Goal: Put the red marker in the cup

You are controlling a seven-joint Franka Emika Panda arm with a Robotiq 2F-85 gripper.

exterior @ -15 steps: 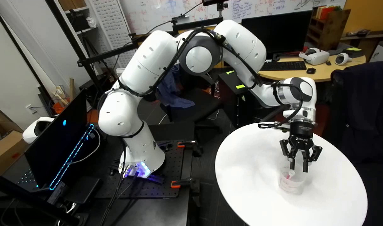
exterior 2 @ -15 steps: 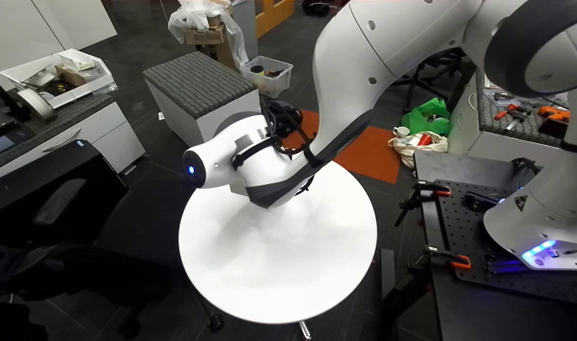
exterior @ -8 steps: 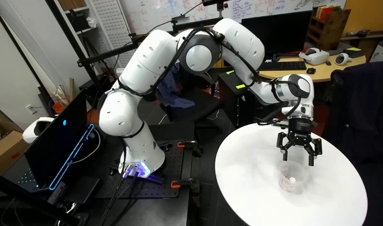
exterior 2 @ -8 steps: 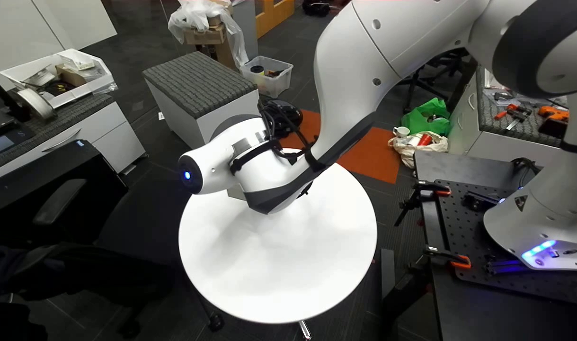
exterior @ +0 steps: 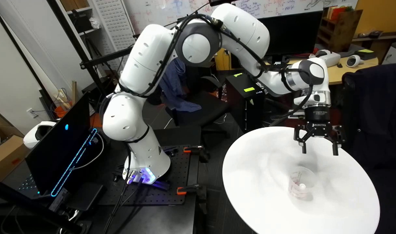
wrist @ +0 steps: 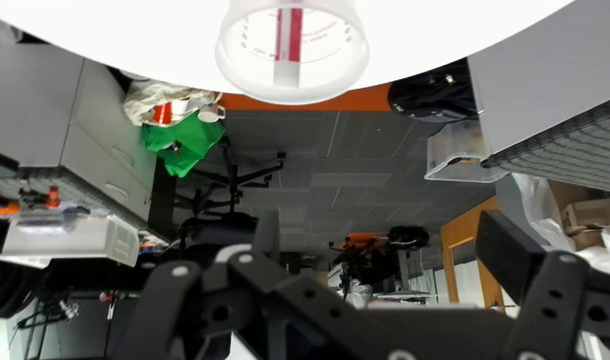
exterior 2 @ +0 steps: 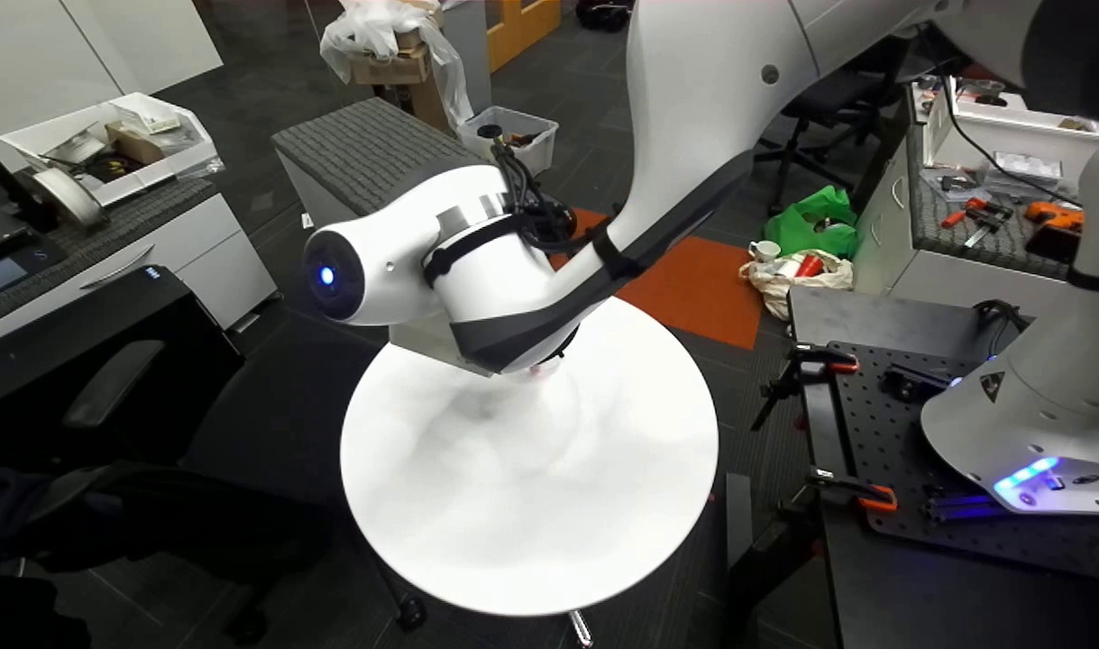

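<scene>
Rose since the earlier frame with pincer (exterior: 319, 151) spread wide and gripping nothing | shows red marker (wrist: 288, 47) inside clear plastic cup (exterior: 306, 178), upright on round white counter (exterior: 256, 169) | looks finished as a placement; probably leaves only backing away.

We see a scribbled whiteboard (exterior: 275, 7), yellow wall (exterior: 381, 16), dark floor (exterior 2: 256, 108), orange mat (exterior 2: 698, 297), grey-topped cabinet (exterior 2: 369, 153), black office chair (exterior 2: 157, 329)

cup (wrist: 335, 65): clear, smooth plastic
gripper (exterior: 319, 150): matt, metal bolts (wrist: 179, 271)
arm (exterior: 196, 48): glossy, smooth
round table (exterior 2: 531, 523): smooth
draped garment (exterior: 179, 92): matt cloth
plate (exterior 2: 883, 433) along bench (exterior 2: 851, 563) edge: matt
</scene>
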